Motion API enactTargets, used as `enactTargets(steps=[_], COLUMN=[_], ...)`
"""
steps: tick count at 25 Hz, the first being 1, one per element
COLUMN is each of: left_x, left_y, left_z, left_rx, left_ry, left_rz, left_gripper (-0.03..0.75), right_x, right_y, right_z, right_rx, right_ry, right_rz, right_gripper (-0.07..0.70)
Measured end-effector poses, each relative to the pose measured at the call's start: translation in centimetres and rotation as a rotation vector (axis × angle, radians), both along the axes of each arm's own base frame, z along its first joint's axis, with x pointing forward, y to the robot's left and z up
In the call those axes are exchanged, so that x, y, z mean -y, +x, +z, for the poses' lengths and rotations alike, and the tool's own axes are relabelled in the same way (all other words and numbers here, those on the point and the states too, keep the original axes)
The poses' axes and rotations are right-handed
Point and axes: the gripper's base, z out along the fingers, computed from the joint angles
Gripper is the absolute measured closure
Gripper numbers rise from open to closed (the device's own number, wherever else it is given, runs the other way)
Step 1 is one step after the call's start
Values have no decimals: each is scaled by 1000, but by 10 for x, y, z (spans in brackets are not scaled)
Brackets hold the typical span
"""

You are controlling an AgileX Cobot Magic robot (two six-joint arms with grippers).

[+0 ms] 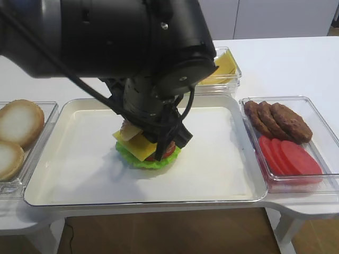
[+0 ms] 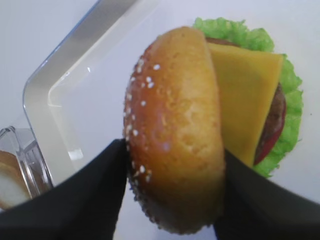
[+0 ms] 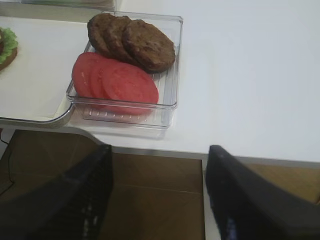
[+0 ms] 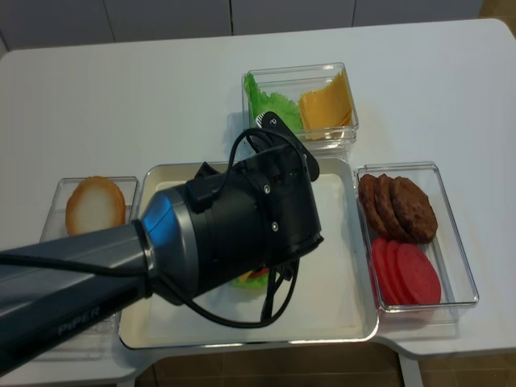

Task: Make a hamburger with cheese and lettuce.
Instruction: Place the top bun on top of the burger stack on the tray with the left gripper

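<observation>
We find left tool clamped on sesame bun top, tilted over cheese, lettuce of hamburger mid-tray. We judge stack light, slippery, prone to shift; grip bun edges. Right tool wide, empty.

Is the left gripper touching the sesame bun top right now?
Touching. In the left wrist view both dark fingers press against opposite sides of the sesame bun top, which stands on edge above the cheese and lettuce.
</observation>
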Motion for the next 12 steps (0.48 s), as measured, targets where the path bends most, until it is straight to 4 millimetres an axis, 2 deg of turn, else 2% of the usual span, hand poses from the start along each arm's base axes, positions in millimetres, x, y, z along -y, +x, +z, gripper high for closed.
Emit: enactTargets(steps=[12], left_x=[1], left_y=[0], left_z=[0], left_rx=[2], left_ry=[-11], left_rz=[-7], left_gripper=[299], right_x=[0], right_y=[0], right_z=[0], right_rx=[0], right_ry=[0], right_rz=[0], right_gripper=[185])
